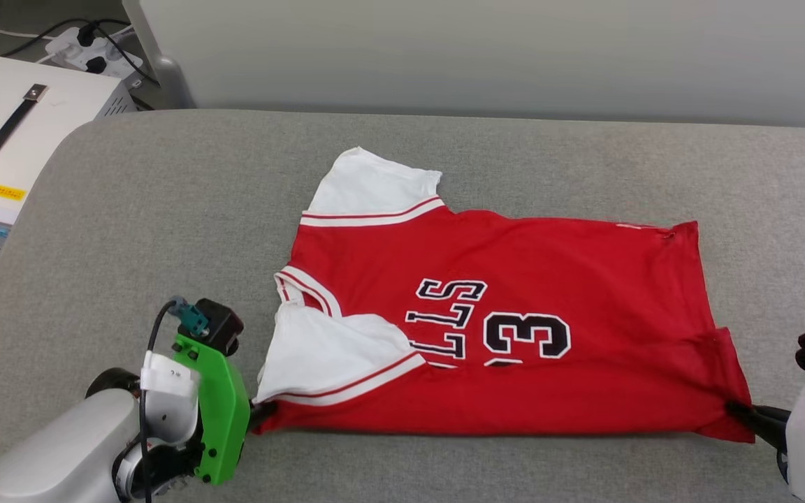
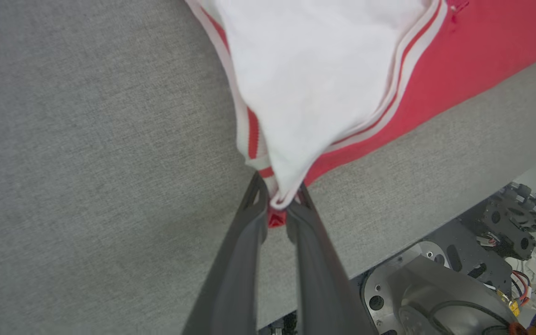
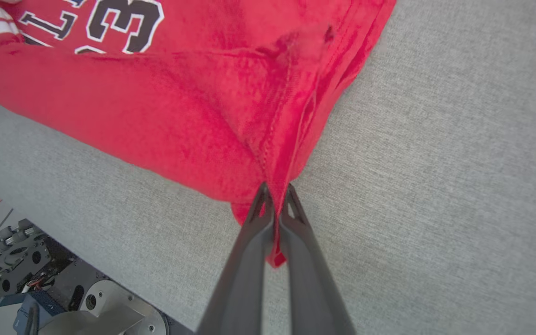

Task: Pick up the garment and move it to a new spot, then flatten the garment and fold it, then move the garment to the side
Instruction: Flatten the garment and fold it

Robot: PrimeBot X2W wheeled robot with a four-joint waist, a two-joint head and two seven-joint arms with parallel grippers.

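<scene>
**A:** What sits off the left end of the table?

**B:** A white box with a black strap handle, beyond the table's far-left corner. A power strip lies further back from that corner.

**A:** And on the table, starting from its left?

**B:** The left gripper is over the table's near-left part. In the left wrist view its dark fingers are drawn almost together on the garment. They pinch the point where the near sleeve and its striped trim bunch up, and a scrap of red cloth shows between them.

**A:** Where does the garment lie?

**B:** Spread on the middle of the table, collar toward the table's left end and hem toward its right. The far sleeve points at the table's back edge. The black lettering and a "3" face up, cut short by a fold that runs along the side nearest the table's front edge.

**A:** And toward the table's right?

**B:** The right gripper is over the near-right part, its fingers pressed tight on the garment's red hem corner. The cloth gathers into creases there, and a tab of it pokes out behind the tips.
</scene>
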